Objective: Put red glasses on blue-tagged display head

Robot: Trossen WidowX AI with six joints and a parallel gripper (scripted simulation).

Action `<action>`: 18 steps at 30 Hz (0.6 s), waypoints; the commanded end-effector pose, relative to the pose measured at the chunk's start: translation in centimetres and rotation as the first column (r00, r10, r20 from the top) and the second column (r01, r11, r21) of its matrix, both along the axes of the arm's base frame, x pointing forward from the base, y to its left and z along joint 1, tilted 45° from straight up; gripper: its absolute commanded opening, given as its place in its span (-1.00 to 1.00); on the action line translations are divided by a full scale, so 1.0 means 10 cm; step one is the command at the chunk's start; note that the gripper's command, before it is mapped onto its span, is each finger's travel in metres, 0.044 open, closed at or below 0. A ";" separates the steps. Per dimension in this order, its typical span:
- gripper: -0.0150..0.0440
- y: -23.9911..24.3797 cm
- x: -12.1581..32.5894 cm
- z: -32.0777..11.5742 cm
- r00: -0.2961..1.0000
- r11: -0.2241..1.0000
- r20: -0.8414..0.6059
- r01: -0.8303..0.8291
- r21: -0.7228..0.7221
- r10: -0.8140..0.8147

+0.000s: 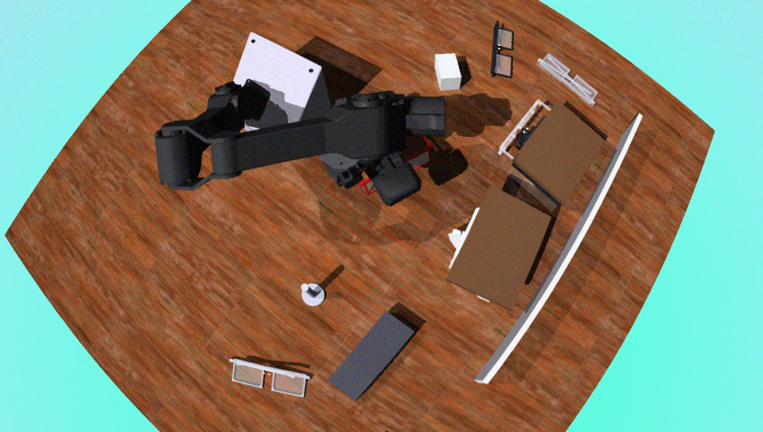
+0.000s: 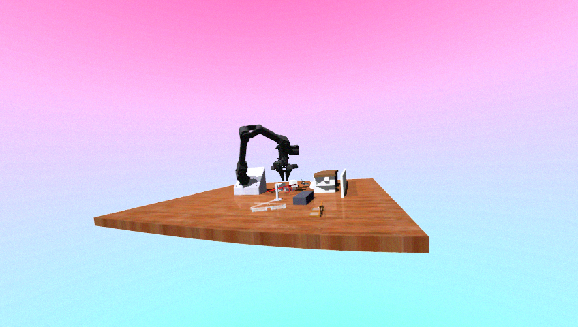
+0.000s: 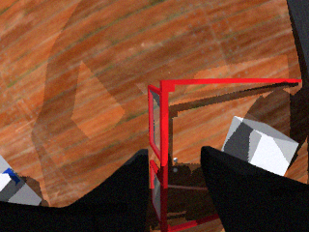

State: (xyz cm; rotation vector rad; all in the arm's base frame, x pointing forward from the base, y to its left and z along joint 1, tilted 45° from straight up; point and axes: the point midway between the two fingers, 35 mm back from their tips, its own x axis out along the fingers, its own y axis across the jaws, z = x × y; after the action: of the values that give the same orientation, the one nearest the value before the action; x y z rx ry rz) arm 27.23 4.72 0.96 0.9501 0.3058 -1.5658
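Your gripper (image 1: 369,166) (image 2: 285,178) (image 3: 174,155) is partly open and holds nothing, its fingertips above the red glasses (image 1: 423,158) (image 2: 287,187) (image 3: 164,126). In the exterior view, the glasses are right of the white base (image 2: 249,189), on the far side of the dark block (image 1: 372,355) (image 2: 303,197). The wrist view shows a blue tag (image 3: 12,175) at left, beyond the glasses; you cannot tell whether they touch a head.

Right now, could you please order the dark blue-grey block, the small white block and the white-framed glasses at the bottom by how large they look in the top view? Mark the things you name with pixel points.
1. Dark blue-grey block (image 1: 372,355) (image 2: 302,197)
2. White-framed glasses (image 1: 267,370) (image 2: 268,207)
3. Small white block (image 1: 448,71)
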 end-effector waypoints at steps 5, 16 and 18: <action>-0.02 -0.06 0.01 -0.07 1.000 1.000 0.004 0.004 0.005 -0.004; -0.02 -0.19 0.03 -0.20 1.000 1.000 0.004 0.003 0.006 -0.003; -0.02 -0.21 0.03 -0.22 1.000 1.000 0.004 0.003 0.006 -0.003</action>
State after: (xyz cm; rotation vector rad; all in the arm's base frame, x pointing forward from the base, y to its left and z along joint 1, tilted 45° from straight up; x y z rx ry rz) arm 27.62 3.05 -0.81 0.9725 0.3044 -1.5638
